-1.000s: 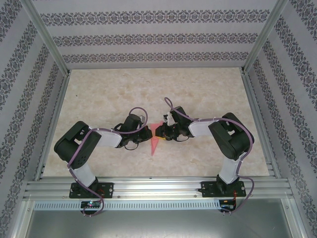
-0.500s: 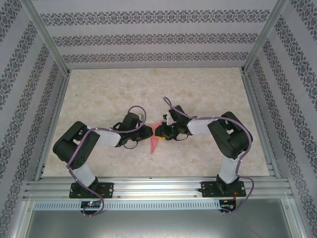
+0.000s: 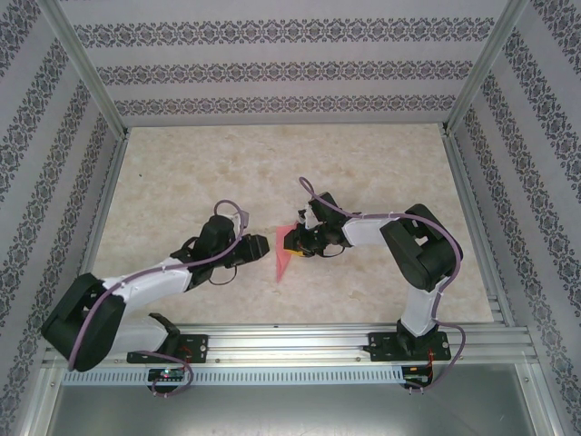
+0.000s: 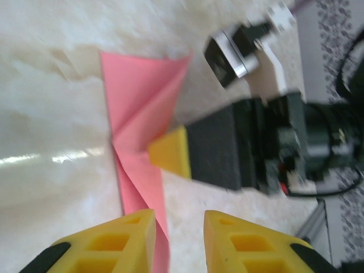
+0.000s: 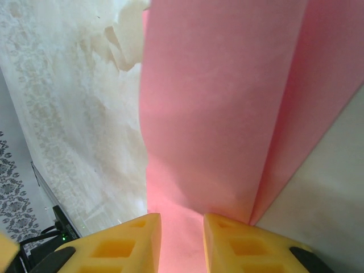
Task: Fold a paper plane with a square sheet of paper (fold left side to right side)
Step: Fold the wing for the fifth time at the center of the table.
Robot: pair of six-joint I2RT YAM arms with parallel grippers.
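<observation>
The paper plane [image 3: 282, 262] is folded narrow and lies at the middle of the desk [image 3: 363, 173]. The right pincer [image 5: 182, 219], slightly spread, rests on it. The left pincer [image 4: 179, 222], slightly spread, is empty. Final creasing is judged outstanding.

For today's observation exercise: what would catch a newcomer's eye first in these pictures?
The folded pink paper at the middle of the pale table stands out first. The right gripper has its yellow tip on it, while the left gripper, open, points at it from the left.
</observation>
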